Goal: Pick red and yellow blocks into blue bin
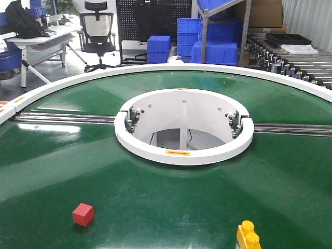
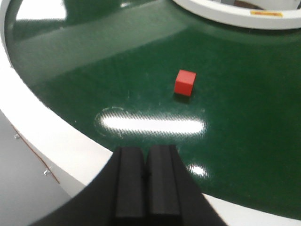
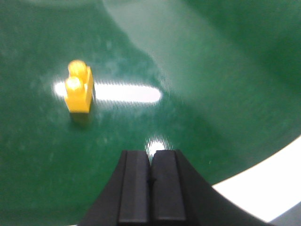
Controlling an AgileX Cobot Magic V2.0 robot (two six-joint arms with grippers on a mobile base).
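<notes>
Closed tight, the left gripper (image 2: 146, 153) hovers over the green turntable's (image 2: 84, 56) outer rim with the red cube (image 2: 185, 82) ahead, slightly right; the right gripper (image 3: 151, 155), also closed, has the yellow studded brick (image 3: 78, 89) ahead-left, pointing lengthwise away.

The left gripper (image 2: 146, 155) is matte black throughout. Its two fingers (image 2: 129, 183) are long, flat-faced rectangular bars with squared tips, and only a thin dark seam shows between them. Toward the camera the black body widens into smooth, curved shoulders on both sides. The right gripper (image 3: 151, 157) has the same build: plain charcoal-black fingers (image 3: 134, 188) with squared ends, a narrow seam, and the same flaring, rounded black base.
</notes>
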